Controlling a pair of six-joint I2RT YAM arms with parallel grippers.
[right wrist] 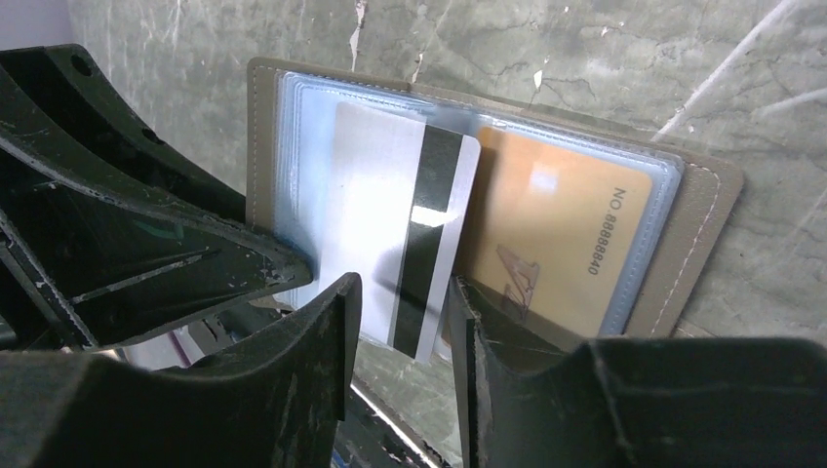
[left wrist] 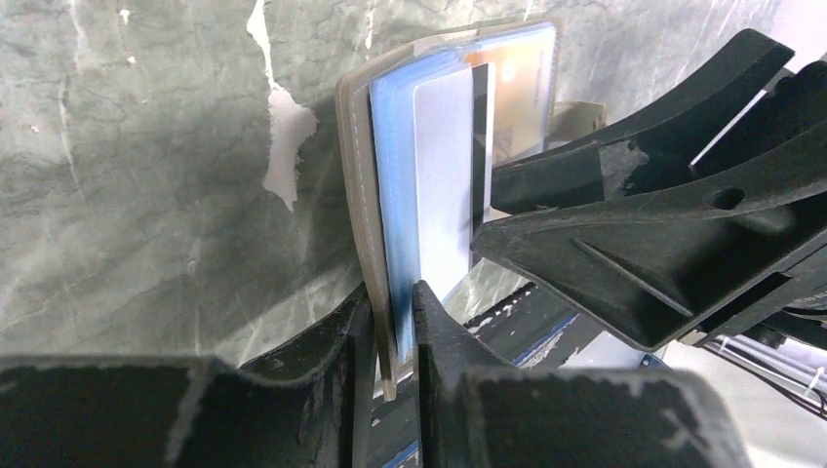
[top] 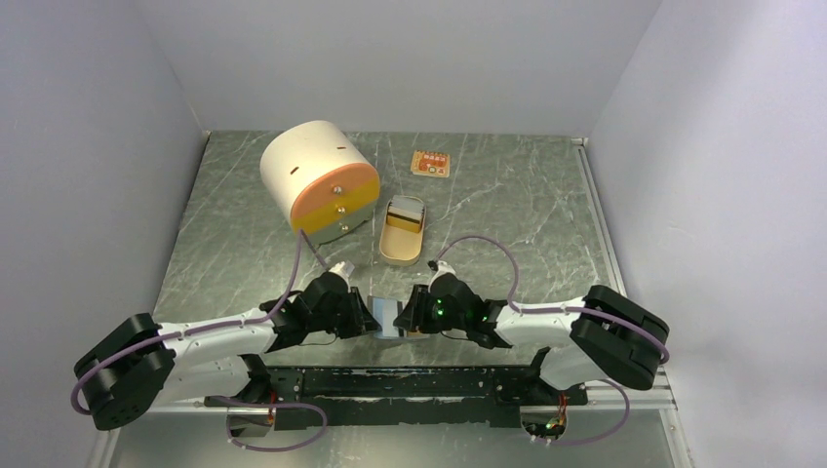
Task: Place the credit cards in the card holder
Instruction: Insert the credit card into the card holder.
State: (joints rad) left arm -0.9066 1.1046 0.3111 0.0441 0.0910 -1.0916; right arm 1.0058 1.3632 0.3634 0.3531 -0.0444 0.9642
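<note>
Taupe card holder (right wrist: 704, 200) hangs open between the 2 arms, with the left gripper (left wrist: 395, 304) clamped on its edge to steady it. The right gripper (right wrist: 402, 292) stands parted around the half-sleeved silver card (right wrist: 375, 195) (gold card (right wrist: 556, 234) already pocketed), so it likely needs 1 more push.

Both arms reached inward over the near part of the marbled grey surface (top: 507, 195). The left tool (top: 368, 318) and right tool (top: 411, 318) faced each other with the card holder (top: 388, 314) between them, its pale blue-grey face showing. Just beyond lay an open tan oval tin (top: 402, 231). A white drum (top: 312, 171) with an orange end lay on its side far left, and a small flat orange-printed piece (top: 430, 163) lay near the back wall.
</note>
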